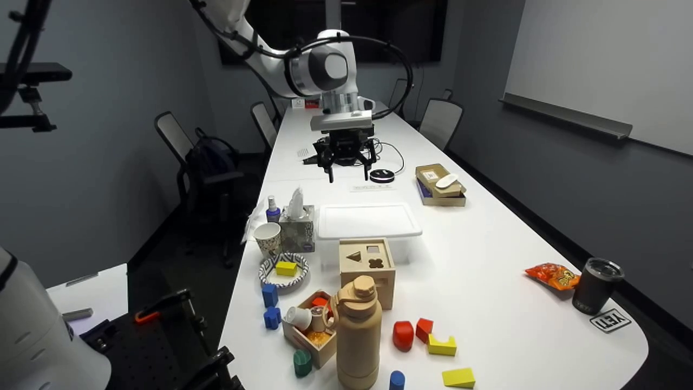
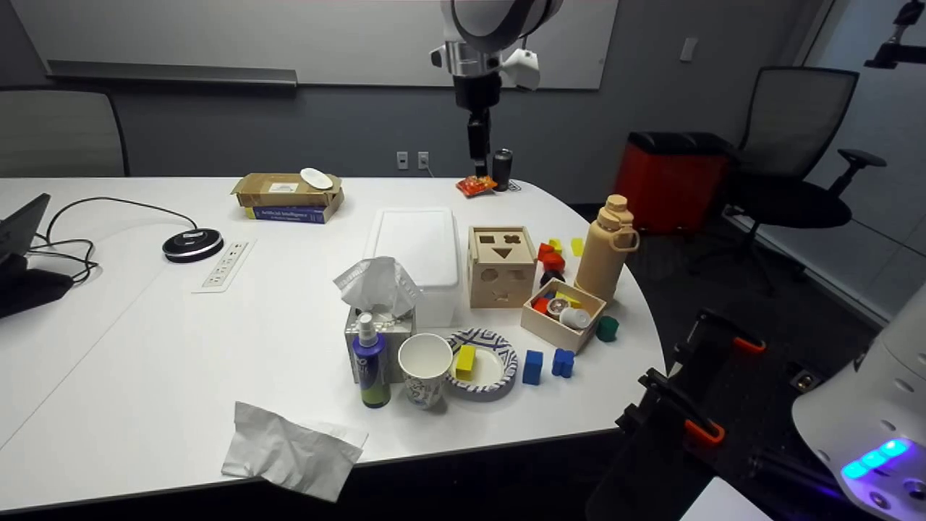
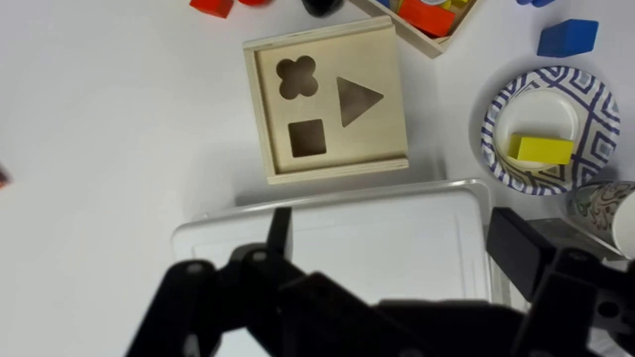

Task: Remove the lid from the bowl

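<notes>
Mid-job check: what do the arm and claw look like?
The arm is white and rounded with a grey joint cover and a looping black cable. The claw is black and two-fingered, with a silvery collar above. In an exterior view, blue lights glow on the white base.

outside one tray (image 2: pixel 548 331): three yellow blocks (image 1: pixel 442 348), three blue ones (image 1: pixel 269 296), two red ones (image 1: pixel 403 336), one green one (image 1: pixel 302 363). one lidded container (image 1: pixel 368 219).

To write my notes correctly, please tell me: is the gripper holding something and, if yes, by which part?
Nothing is held: the gripper is open, its fingers apart, and the white lid rests on its container.
</notes>
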You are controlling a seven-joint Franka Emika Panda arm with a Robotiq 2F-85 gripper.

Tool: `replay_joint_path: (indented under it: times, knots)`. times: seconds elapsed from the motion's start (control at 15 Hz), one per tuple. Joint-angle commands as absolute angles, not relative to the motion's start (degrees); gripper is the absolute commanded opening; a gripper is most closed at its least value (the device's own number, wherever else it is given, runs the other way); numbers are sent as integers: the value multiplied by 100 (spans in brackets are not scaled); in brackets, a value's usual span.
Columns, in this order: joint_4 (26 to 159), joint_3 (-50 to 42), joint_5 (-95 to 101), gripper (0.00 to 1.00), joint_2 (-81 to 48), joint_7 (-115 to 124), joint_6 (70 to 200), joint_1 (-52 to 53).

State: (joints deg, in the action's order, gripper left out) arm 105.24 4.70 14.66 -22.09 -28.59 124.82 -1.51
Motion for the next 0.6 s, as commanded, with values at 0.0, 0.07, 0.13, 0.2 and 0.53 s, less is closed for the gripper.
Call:
replay_joint_path:
  times: [0.0, 0.07, 0.13, 0.2, 0.53]
  knots:
    - [10758, 636, 1442, 100, -2214, -3259, 12761, -47]
    - [10835, 668, 1451, 100, -2231, -3244, 12869, 0]
    - [10943, 700, 1467, 100, -2247, -3186, 13015, 53]
    - [11032, 720, 1478, 100, -2290, -3128, 13156, 102]
    - [11363, 691, 1650, 100, -2712, -2904, 13941, 331]
